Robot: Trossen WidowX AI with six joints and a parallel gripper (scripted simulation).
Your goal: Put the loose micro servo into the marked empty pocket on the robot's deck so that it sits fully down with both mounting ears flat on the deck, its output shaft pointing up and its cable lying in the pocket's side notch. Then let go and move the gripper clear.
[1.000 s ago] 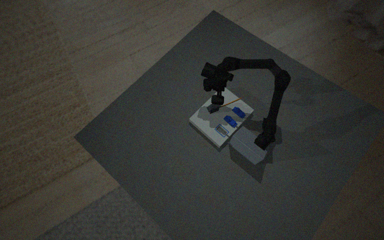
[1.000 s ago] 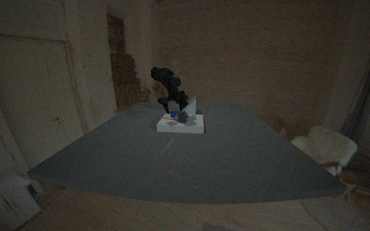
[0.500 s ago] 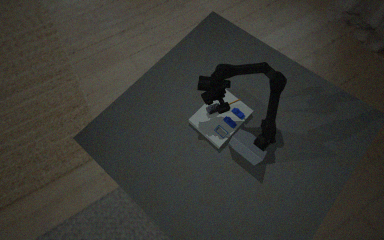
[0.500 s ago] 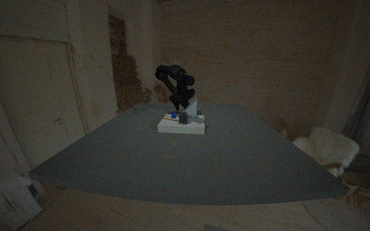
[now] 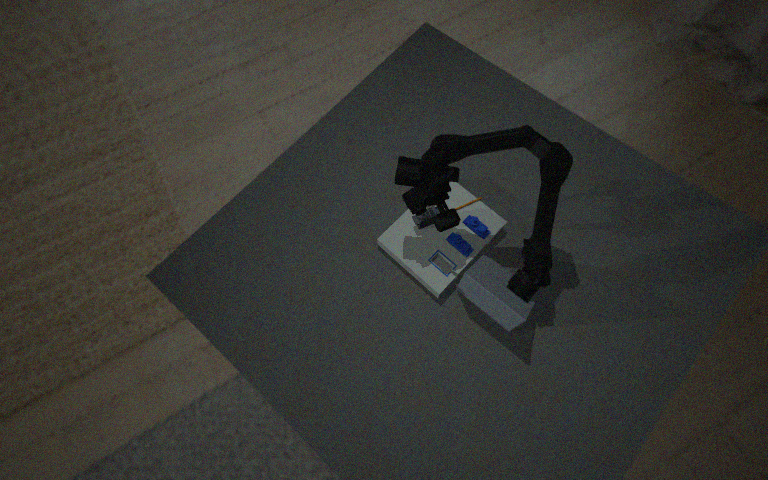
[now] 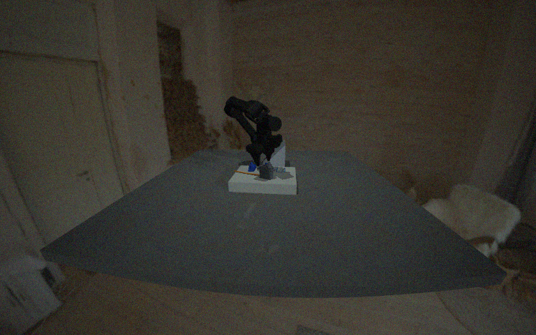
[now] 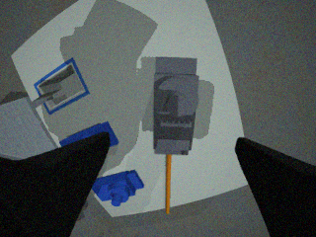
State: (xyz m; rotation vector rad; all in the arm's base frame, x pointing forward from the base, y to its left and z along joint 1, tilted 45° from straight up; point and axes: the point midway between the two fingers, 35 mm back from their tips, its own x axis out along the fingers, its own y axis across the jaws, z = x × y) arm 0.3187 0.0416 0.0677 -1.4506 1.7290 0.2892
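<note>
The loose grey micro servo (image 5: 424, 217) (image 6: 266, 172) (image 7: 174, 109) lies on the white deck (image 5: 393, 240) (image 6: 252, 185) (image 7: 197, 27), its orange cable (image 5: 468, 202) (image 6: 246, 172) (image 7: 168, 185) trailing away from it. My gripper (image 5: 437, 210) (image 6: 264, 165) (image 7: 173, 141) is open and empty; it hangs just above the servo with one finger on each side, not touching it. The marked empty pocket, a blue outline (image 5: 433, 254) (image 7: 51, 71), lies further along the deck, apart from the servo.
Two blue servos (image 5: 476, 226) (image 5: 459, 243) (image 7: 118, 188) (image 7: 89, 137) sit in the deck beside the marked pocket. The arm's base stands on a grey block (image 5: 489, 294) next to the deck. All rests on a large grey table (image 5: 339, 339) (image 6: 276, 244).
</note>
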